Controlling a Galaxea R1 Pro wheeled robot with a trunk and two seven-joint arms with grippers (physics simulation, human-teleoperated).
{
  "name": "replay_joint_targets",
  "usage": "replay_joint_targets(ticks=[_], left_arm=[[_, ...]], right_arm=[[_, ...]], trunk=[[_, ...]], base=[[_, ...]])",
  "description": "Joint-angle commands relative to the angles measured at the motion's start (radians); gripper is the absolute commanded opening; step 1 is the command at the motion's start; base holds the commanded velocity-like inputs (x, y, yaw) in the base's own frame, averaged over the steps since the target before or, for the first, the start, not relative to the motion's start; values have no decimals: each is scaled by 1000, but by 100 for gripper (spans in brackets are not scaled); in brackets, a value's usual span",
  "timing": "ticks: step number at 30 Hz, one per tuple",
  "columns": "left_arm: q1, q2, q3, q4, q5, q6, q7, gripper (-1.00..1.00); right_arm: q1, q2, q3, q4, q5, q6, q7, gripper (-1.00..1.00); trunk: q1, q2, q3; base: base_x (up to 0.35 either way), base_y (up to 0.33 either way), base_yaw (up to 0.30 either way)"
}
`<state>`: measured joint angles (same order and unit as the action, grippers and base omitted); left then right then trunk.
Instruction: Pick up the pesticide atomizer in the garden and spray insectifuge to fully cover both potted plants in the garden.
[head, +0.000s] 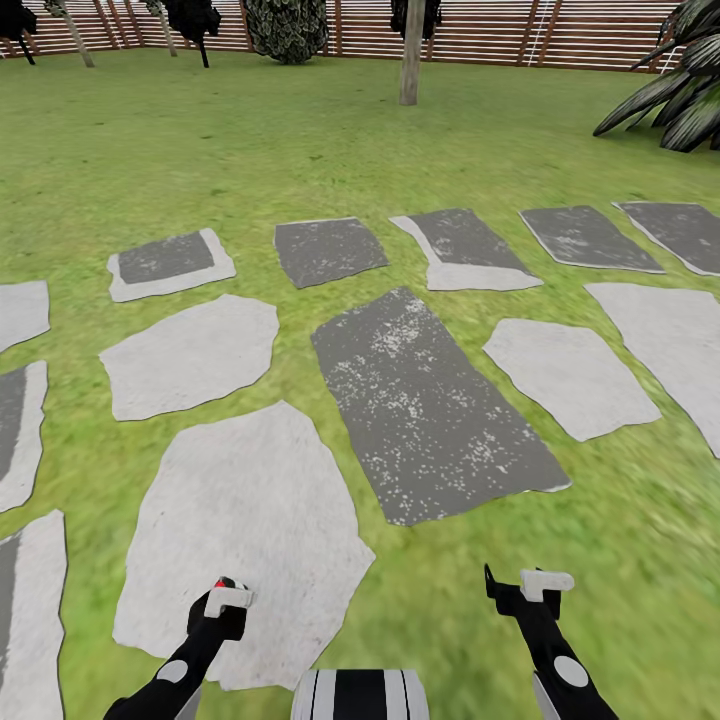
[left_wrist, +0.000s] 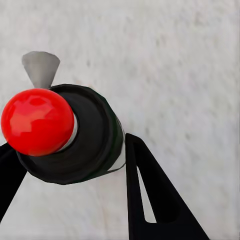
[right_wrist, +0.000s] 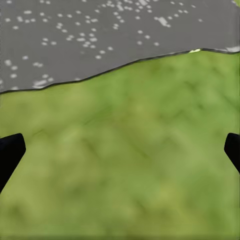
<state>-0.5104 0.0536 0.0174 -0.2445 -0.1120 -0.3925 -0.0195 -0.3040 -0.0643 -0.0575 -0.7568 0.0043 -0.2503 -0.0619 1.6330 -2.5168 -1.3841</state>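
Left wrist view showed the left pincer (left_wrist: 70, 165) clamped around the pesticide atomizer (left_wrist: 75, 135) above a pale stepping stone (left_wrist: 175, 65). Right pincer (right_wrist: 120, 155) was spread wide, empty, over the lawn (right_wrist: 120, 165).

Between black fingers (left_wrist: 155, 200), the pesticide atomizer (left_wrist: 75, 135) shows a red knob, black body and grey nozzle; some stepping stones (head: 425, 410) are white-speckled dark grey.

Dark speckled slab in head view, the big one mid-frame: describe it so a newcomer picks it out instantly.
Start at the wooden fence along the back of the lawn, then come down past the row of smaller stepping stones. The dark speckled slab lies just below them at the middle, a long slanted rectangle. Its neighbours are pale and irregular; it alone is large, charcoal grey and white-flecked.
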Motion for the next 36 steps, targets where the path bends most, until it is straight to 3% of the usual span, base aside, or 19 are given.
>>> replay_joint_targets(ticks=[1,13,21,24,26,28,33,34,36], left_arm=[[0,0,3,1,-9,-3,0,-100],[0,0,3,1,-9,-3,0,-100],[2,1,4,4,-8,-1,-11,-100],[4,6,3,4,-8,0,-11,-100],[9,9,3,4,-9,1,-11,-100],[13,11,3,4,-12,2,-7,-100],[72,12,3,3,-8,1,2,-100],[81,7,3,3,17,-1,3,-100],[81,5,3,2,16,-1,3,-100]], right_arm=[[0,0,1,1,0,-3,-4,100],[-1,1,2,10,3,-3,-3,100],[0,6,6,80,8,-30,-2,100],[1,4,7,85,46,-52,-2,100],[3,3,6,87,119,-76,-5,100],[15,3,5,87,162,-105,-32,100],[92,7,1,103,174,-152,-100,100],[115,8,1,177,173,-184,-107,100],[115,8,1,182,173,-184,-107,100]], trunk=[[-1,0,3],[-6,3,50],[-10,5,81],[-11,5,92],[-12,6,100],[-13,6,108],[-15,7,127],[-15,7,127],[-15,7,127]], base=[[0,0,0],[0,0,0],[0,0,0],[0,0,0],[0,0,0],[0,0,0],[0,0,0],[0,0,0],[0,0,0]])
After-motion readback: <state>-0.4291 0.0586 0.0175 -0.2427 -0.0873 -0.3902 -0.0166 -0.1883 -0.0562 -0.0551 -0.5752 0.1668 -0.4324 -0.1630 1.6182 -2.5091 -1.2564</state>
